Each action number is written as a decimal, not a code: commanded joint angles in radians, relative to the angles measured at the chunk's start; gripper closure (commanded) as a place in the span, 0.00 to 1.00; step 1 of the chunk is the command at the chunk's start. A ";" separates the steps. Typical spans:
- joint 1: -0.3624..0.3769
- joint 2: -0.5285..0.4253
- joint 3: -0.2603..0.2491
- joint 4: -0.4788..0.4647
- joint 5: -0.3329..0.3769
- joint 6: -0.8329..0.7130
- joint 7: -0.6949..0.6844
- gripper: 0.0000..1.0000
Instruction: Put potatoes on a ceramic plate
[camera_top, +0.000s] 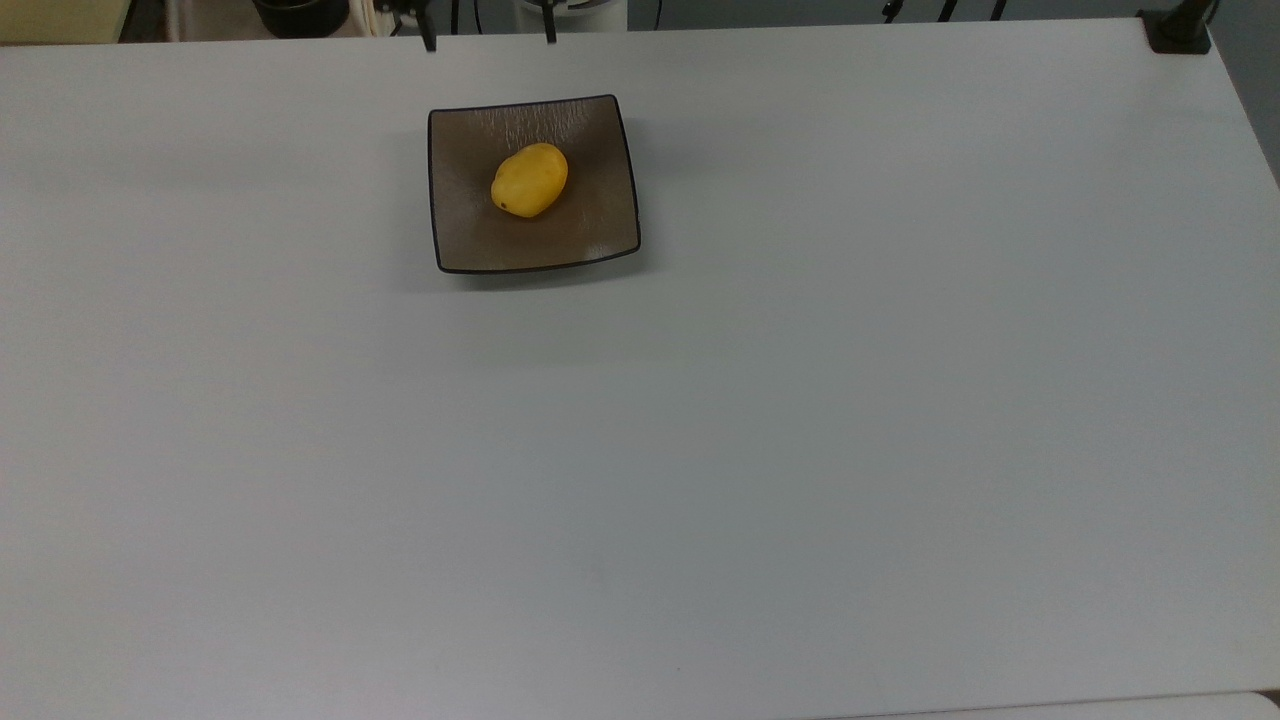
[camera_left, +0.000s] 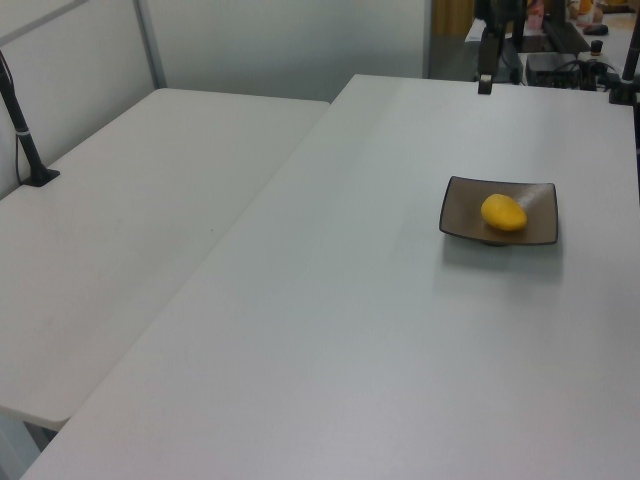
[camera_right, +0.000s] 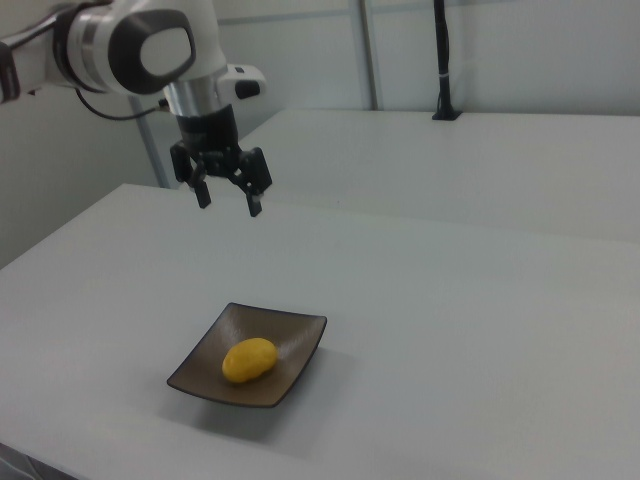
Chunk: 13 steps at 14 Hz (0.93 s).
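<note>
We're seeing the potato (camera_right: 249, 359) sitting near the middle of the ceramic plate (camera_right: 297, 350) on the white table (camera_right: 450, 330). The gripper (camera_right: 228, 197) is hanging well above it, jaws spread wide and holding nothing.

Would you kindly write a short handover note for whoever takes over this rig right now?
Gripper: open, holding nothing, raised well above the ceramic plate.
Potato: lying near the middle of the ceramic plate, free of the fingers.
Done: the potato is on the plate and released.
Left: nothing visible to place; probably just park the arm.
</note>
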 joint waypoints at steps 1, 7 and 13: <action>0.006 -0.018 -0.004 0.068 0.059 -0.088 0.060 0.00; 0.030 -0.005 -0.004 0.026 0.067 0.094 0.051 0.00; 0.050 -0.006 -0.010 0.013 0.065 0.099 0.060 0.00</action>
